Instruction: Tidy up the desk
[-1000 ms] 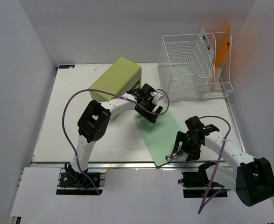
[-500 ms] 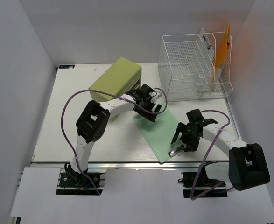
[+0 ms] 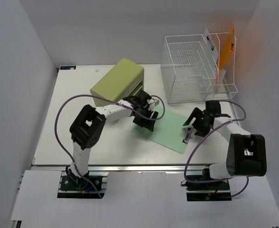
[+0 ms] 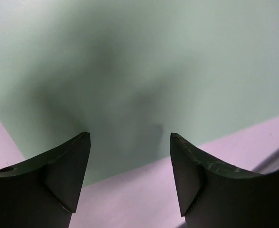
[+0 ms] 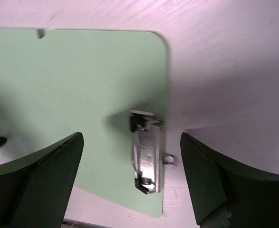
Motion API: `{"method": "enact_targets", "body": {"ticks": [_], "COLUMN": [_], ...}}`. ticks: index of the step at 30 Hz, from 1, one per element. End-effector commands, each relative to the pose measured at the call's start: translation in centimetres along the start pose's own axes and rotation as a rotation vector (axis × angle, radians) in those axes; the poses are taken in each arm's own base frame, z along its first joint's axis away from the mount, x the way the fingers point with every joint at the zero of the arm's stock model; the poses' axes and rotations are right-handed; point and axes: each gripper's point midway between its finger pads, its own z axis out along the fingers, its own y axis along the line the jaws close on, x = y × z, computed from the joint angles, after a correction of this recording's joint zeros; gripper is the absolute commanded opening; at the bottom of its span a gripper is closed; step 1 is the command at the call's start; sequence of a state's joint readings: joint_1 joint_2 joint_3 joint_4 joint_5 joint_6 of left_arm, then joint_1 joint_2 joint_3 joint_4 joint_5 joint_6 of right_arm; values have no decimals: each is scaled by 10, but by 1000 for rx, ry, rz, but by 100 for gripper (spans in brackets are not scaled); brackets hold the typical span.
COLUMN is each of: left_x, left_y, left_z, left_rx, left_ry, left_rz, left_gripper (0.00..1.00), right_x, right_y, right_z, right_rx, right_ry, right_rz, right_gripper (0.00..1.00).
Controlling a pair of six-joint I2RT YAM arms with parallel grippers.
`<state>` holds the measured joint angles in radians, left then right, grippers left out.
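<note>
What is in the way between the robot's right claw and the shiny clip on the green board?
Nothing visible. The right gripper is open above the metal clip, which lies at the edge of the green clipboard on the desk. In the wrist view, only bare space shows between its two fingers and the clip.

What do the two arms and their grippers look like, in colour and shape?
The left arm and right arm have white links and bulky black joint housings. A loose purple cable runs along each arm. The left gripper and right gripper have black, wedge-shaped fingers.
</note>
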<state>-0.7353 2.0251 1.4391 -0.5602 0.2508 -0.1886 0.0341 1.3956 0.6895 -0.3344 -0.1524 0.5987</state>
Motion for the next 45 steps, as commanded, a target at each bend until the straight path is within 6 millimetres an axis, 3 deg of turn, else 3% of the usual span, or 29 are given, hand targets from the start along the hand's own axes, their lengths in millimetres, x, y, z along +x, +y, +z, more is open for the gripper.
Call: {"method": "enact_targets", "body": {"ticks": [1, 5, 7, 12, 14, 20, 28, 32, 38, 41, 45], "left_x": [23, -4, -28, -63, -67, -49, -44, -36, -12, 5, 16], "left_y": [-15, -10, -10, -11, 3, 51, 54, 52, 50, 50, 47], "left_z": [-21, -45, -60, -78, -78, -54, -29, -19, -3, 5, 14], "left_rx": [47, -36, -75, -103, -160, -196, -146, -109, -65, -51, -15], "left_ry": [62, -21, -76, -208, -216, -146, -125, -110, -67, -35, -17], "left_rz": [-60, -64, -67, -60, -56, -156, -143, -125, -134, -149, -160], "left_gripper": [77, 87, 98, 98, 98, 98, 97, 92, 82, 81, 78], "right_x": [-23, -15, -10, 6, 13, 22, 26, 29, 27, 19, 4], "right_y": [8, -2, -6, -4, -5, -11, -15, -24, -29, -21, 1], "right_z": [-8, -20, -24, -19, -16, -9, 4, 7, 10, 6, -8], "right_rx": [-28, 13, 20, -41, -56, -56, -51, -12, 15, -20, -118], "right_ry": [-55, -37, -40, 0, 26, 42, 64, 56, 37, -2, -82], "right_rz": [-74, -121, -127, -166, -167, -148, -112, -90, -65, -77, -128], "right_gripper": [88, 89, 89, 89, 89, 88, 73, 57, 24, 11, 6]}}
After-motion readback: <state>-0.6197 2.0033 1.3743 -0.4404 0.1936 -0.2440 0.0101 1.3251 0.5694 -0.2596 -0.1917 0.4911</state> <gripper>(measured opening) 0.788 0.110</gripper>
